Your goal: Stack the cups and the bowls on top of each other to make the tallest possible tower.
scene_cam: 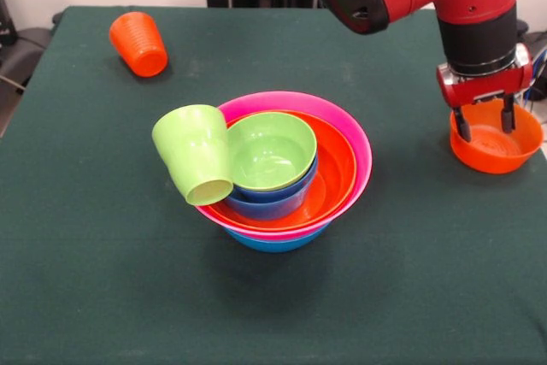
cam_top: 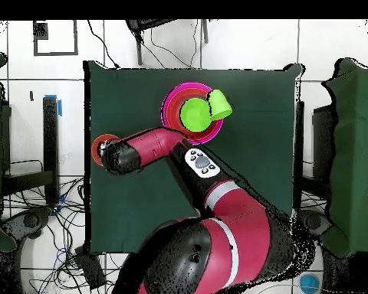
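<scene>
nested tower (scene_cam: pixel 282 237) nearest, gripper (scene_cam: pixel 485 124) fingers inside small orange bowl

In the front view, the nested tower of glossy plastic bowls (scene_cam: pixel 286 168) sits mid-counter (scene_cam: pixel 102 279). A lime-green plastic tumbler (scene_cam: pixel 195 153) leans tilted against its left rim. An orange ribbed tumbler (scene_cam: pixel 139 43) lies behind, far left. My gripper (scene_cam: pixel 484 120) hangs open inside the small orange plastic bowl (scene_cam: pixel 496 144) at the right edge.

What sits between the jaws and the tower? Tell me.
Nothing: in the front view only bare green table cloth separates the gripper, poised over the small orange bowl, from the tower.
</scene>
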Controlling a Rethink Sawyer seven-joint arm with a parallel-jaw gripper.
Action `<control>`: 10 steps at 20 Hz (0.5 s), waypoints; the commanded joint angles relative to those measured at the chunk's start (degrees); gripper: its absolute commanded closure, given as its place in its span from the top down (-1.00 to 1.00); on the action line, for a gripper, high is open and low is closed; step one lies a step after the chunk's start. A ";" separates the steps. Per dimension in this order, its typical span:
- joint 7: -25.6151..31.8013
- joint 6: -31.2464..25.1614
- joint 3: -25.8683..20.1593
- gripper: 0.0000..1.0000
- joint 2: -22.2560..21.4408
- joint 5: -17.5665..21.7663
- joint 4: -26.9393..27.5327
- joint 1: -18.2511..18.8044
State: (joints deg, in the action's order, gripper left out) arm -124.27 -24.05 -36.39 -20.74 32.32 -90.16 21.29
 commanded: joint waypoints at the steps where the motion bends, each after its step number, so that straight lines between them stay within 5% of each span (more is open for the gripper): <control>1: 0.93 2.74 4.03 1.00 0.98 3.44 4.37 -0.73; 10: 1.43 1.85 3.88 1.00 -0.29 3.20 3.43 -0.77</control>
State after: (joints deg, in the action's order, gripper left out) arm -124.27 -24.06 -36.04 -21.17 32.33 -89.88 21.27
